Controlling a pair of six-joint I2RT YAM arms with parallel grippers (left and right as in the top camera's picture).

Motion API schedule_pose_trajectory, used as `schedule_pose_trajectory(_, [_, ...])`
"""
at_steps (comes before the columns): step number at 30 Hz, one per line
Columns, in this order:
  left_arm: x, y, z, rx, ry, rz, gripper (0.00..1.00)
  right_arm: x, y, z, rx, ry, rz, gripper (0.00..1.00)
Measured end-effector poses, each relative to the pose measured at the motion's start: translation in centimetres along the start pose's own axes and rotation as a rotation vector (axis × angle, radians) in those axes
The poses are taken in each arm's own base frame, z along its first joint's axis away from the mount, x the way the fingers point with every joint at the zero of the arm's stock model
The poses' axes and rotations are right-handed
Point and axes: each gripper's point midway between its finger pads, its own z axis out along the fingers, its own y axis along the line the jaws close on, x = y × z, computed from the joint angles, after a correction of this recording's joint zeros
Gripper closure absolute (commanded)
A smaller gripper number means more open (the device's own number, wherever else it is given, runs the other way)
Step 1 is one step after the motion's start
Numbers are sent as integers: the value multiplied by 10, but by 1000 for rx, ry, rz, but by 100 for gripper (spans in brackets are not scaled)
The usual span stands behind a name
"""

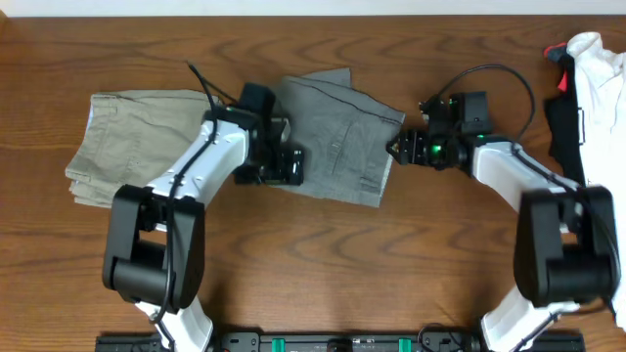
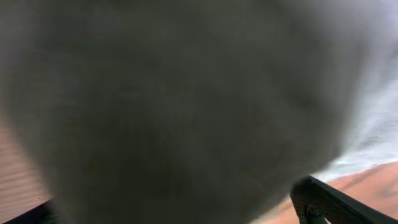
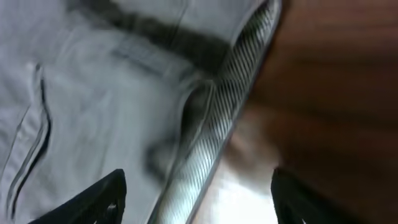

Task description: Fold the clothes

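Grey shorts (image 1: 337, 132) lay central on the table (image 1: 323, 264); right gripper (image 3: 196, 193) stood released at their right edge; left gripper (image 1: 288, 165), view blurred, seemingly released over their left edge.

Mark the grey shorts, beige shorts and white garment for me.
grey shorts (image 1: 342, 135), overhead view, middle of the fabric.
beige shorts (image 1: 125, 147), overhead view, middle of the fabric.
white garment (image 1: 599, 66), overhead view, white upper part.

I see dark wood-grain desk (image 1: 313, 284). Grey shorts (image 1: 342, 137) lie at its centre, flat, folded, a little skewed. Beige shorts (image 1: 127, 147) folded on left side. At far right edge I make out white-and-black garment (image 1: 592, 88), partly out of view, red bit (image 1: 562, 83) on its left side.
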Motion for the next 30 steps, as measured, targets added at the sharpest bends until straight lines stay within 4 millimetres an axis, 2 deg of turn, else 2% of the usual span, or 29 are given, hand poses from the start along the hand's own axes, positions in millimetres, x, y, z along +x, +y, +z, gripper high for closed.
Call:
schedule_pose_trajectory(2, [1,1,3,0,0,-4,18,-3,2,10,-45,-11,-2,30])
schedule_pose_trajectory(5, [-2,1,4,2,-15,-7,41,-11,11,19,-100,-44,-15,45])
schedule_pose_trajectory(7, [-3,0,4,3,-21,-5,55,-13,17,28,-135,-52,-19,62])
schedule_pose_trajectory(10, [-2,1,4,2,-17,-9,68,-13,23,36,-156,-60,-18,96])
schedule_pose_trajectory(11, [-2,1,4,2,-16,-9,69,-12,24,37,-159,-56,-19,99])
schedule_pose_trajectory(15, [0,3,4,-8,-9,-12,72,-2,24,38,-160,-15,14,99])
schedule_pose_trajectory(18, [0,7,3,-20,-7,-21,73,19,16,26,-125,82,70,99])
schedule_pose_trajectory(21, [-3,14,1,-23,-18,-39,71,40,11,-5,-70,166,107,99])
schedule_pose_trajectory(25, [-15,27,-5,-25,-59,-70,53,58,21,-59,17,218,64,99])
schedule_pose_trajectory(27, [-22,32,-10,-27,-83,-84,48,65,29,-78,42,229,32,98])
schedule_pose_trajectory(28, [-27,34,-14,-30,-98,-90,43,70,33,-84,55,240,17,88])
schedule_pose_trajectory(30, [-36,37,-22,-33,-126,-94,39,80,43,-91,65,264,-8,57])
